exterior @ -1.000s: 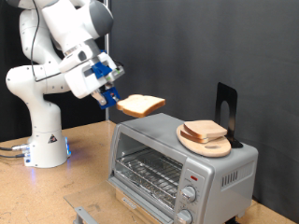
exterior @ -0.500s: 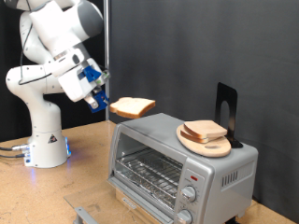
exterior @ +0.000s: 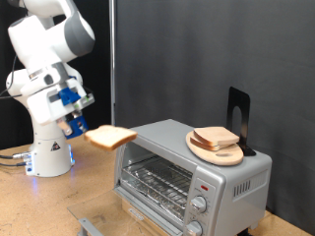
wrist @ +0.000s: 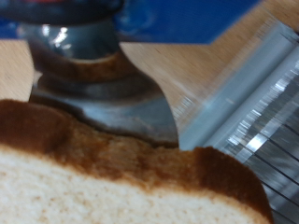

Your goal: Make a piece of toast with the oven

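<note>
A pale slice with a tan crust, the piece of toast (exterior: 109, 137), hangs in the air to the exterior view's left of the oven (exterior: 192, 174), at about the height of its top. My gripper (exterior: 83, 128) is shut on the slice's edge. In the wrist view the piece of toast (wrist: 112, 177) fills the picture close up, with one grey finger (wrist: 98, 89) pressed against its crust. The oven is silver-grey with a glass door, a wire rack inside, two round knobs and a red light. Its door is open, folded down.
A round wooden board (exterior: 216, 147) with stacked bread slices (exterior: 217, 138) sits on the oven's top. A black stand (exterior: 238, 116) rises behind it. The robot's white base (exterior: 47, 152) stands at the exterior view's left on a wooden table (exterior: 39, 206).
The arm has swung down and to the exterior view's left, carrying the slice from above the oven's top corner to beside the oven.
</note>
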Available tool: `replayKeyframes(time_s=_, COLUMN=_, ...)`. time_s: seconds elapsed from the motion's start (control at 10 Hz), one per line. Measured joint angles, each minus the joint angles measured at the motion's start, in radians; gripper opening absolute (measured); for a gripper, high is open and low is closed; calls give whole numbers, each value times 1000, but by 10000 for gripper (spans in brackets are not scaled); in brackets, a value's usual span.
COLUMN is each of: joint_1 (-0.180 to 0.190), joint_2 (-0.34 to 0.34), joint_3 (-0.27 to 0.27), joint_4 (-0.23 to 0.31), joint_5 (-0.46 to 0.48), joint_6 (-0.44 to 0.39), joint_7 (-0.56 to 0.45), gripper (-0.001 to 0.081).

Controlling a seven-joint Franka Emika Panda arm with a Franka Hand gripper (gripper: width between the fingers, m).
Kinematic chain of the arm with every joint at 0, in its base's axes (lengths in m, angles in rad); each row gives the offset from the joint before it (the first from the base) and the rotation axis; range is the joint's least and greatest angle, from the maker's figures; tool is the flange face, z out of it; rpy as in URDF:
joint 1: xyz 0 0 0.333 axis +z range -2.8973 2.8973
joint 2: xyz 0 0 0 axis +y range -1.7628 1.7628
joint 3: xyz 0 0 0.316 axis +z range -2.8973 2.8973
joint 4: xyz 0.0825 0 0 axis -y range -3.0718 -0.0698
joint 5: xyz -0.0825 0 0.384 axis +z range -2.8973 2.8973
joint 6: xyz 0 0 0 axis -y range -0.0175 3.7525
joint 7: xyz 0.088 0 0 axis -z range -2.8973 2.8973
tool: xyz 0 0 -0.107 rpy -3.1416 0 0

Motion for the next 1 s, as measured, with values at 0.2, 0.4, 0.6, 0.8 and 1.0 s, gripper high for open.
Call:
replayKeyframes(time_s=0.2, joint_1=-10, joint_2=93, joint_3=-2, joint_4=9, joint_5=12, joint_6=87, joint_7=-4, gripper=439)
replayKeyframes(time_s=0.4, joint_1=1, joint_2=195, joint_3=-9, joint_4=41, joint_5=64, joint_6=160, joint_7=-31, gripper=439)
replayKeyframes(time_s=0.6, joint_1=2, joint_2=192, joint_3=-11, joint_4=39, joint_5=54, joint_6=134, joint_7=-84, gripper=439)
replayKeyframes(time_s=0.8, joint_1=3, joint_2=215, joint_3=-8, joint_4=48, joint_5=11, joint_6=126, joint_7=-186, gripper=439)
replayKeyframes(time_s=1.0, joint_1=3, joint_2=285, joint_3=16, joint_4=85, joint_5=-56, joint_6=148, joint_7=-182, gripper=439)
